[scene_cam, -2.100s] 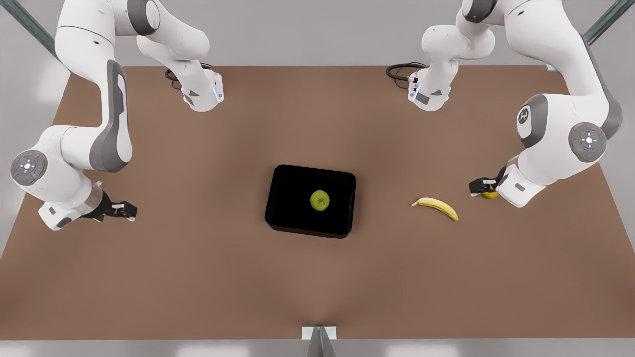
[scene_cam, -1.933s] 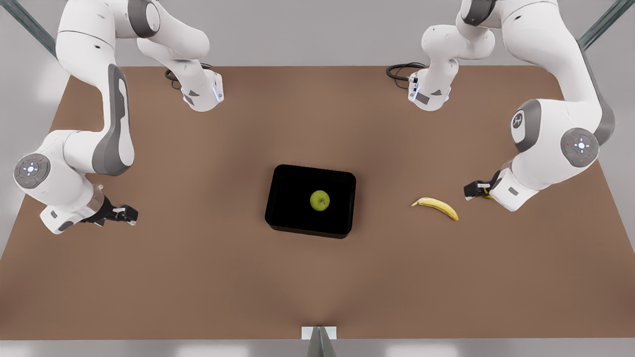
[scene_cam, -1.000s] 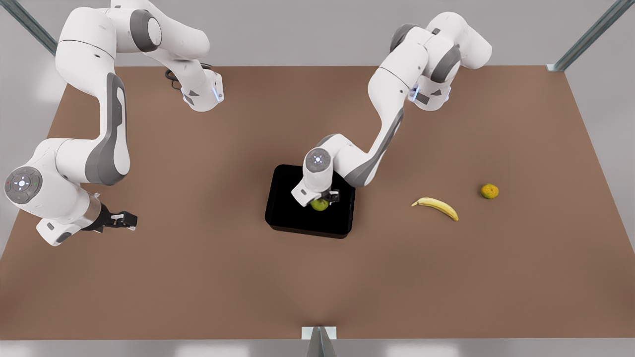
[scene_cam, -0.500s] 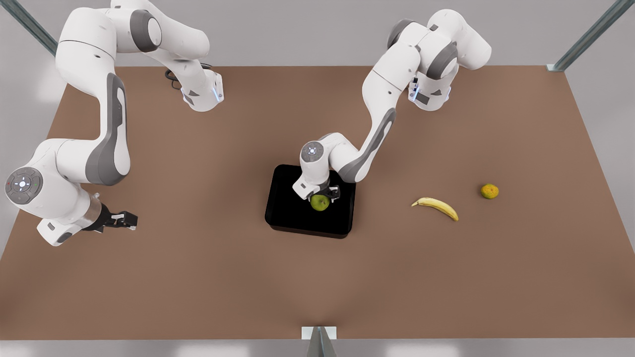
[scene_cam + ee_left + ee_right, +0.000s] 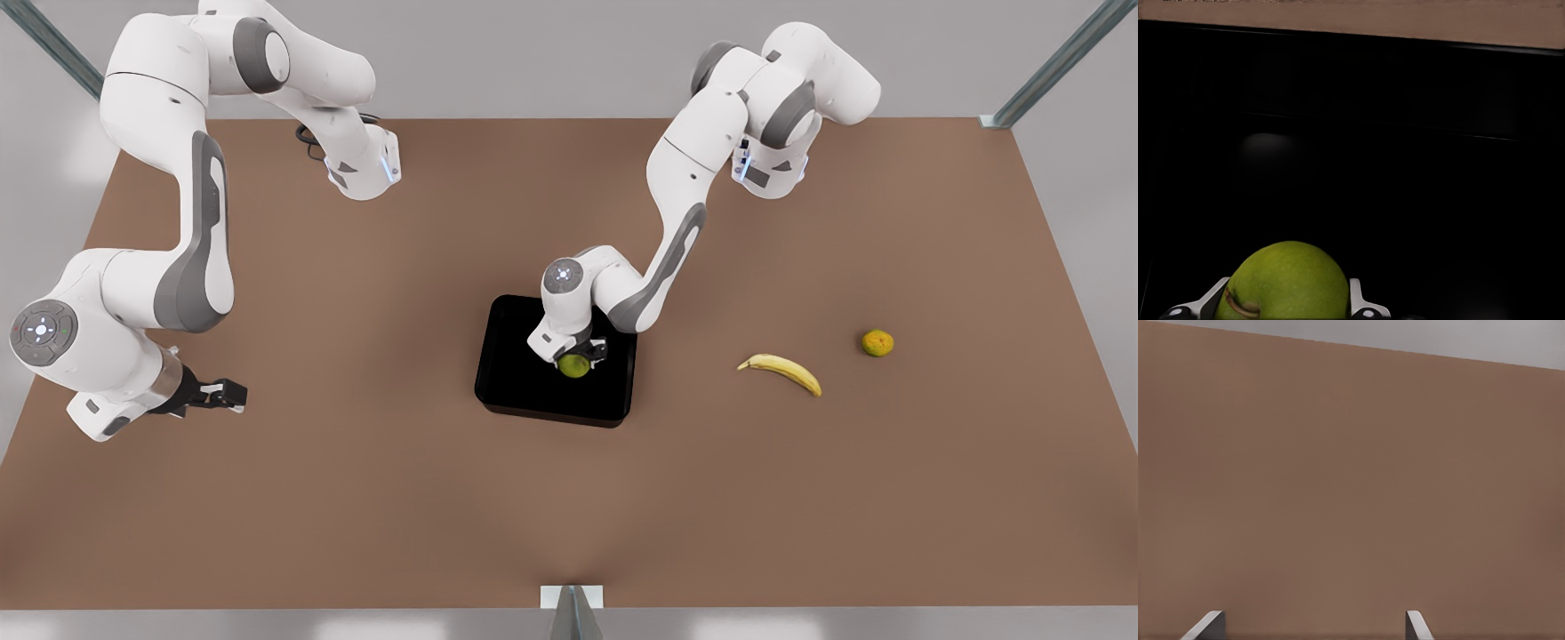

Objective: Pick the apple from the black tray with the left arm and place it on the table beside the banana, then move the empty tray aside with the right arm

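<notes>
The yellow-green apple (image 5: 574,366) lies in the glossy black tray (image 5: 516,391) at the middle of the brown table (image 5: 356,498). My left gripper (image 5: 578,354) has come down on it from the arm on the front view's right. In the left wrist view its two fingers press against both sides of the apple (image 5: 1285,283) over the tray floor (image 5: 1405,167), so the left gripper (image 5: 1286,288) is shut on it. The banana (image 5: 782,372) lies on the table toward the front view's right. My right gripper (image 5: 233,391) waits open at the front view's far left, above bare table (image 5: 1338,487).
A small orange-yellow round fruit (image 5: 877,342) sits just beyond the banana on the front view's right. Both arm bases stand at the table's far edge. Brown tabletop stretches between tray and banana and along the near edge.
The left arm swung from beside the orange fruit over to the tray and settled its gripper around the apple, sinking slightly in the last half second. The right arm barely moved.
</notes>
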`<state>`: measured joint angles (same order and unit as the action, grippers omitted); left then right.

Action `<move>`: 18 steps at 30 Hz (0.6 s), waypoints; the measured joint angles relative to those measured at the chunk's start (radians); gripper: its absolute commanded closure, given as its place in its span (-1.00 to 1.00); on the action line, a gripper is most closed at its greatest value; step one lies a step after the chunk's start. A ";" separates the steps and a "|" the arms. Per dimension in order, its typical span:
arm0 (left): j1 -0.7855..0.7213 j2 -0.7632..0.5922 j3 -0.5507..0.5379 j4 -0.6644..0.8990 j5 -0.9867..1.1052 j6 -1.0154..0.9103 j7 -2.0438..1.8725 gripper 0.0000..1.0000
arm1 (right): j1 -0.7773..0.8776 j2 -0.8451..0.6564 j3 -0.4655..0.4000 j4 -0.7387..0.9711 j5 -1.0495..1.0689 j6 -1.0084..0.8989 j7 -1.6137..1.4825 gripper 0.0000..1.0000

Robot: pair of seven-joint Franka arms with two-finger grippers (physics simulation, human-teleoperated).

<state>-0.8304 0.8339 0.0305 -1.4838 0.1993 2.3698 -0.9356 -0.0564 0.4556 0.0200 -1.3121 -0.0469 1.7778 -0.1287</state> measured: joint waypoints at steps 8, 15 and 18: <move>0.116 -0.223 0.001 0.003 -0.029 -0.210 0.041 -0.54 | 0.001 0.001 0.001 0.000 0.000 0.000 0.000 -1.00; 0.557 -0.317 0.002 -0.063 -0.078 -0.373 0.338 -0.54 | 0.192 -0.030 0.064 0.076 -0.002 -0.088 0.054 -1.00; 0.659 -0.318 0.002 -0.183 -0.083 -0.318 0.492 -0.54 | 0.387 -0.034 0.083 0.116 -0.001 -0.163 0.166 -1.00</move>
<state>-0.1715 0.5164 0.0322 -1.6673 0.1168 2.0521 -0.4437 0.3306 0.4216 0.1025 -1.1961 -0.0475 1.6146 0.0378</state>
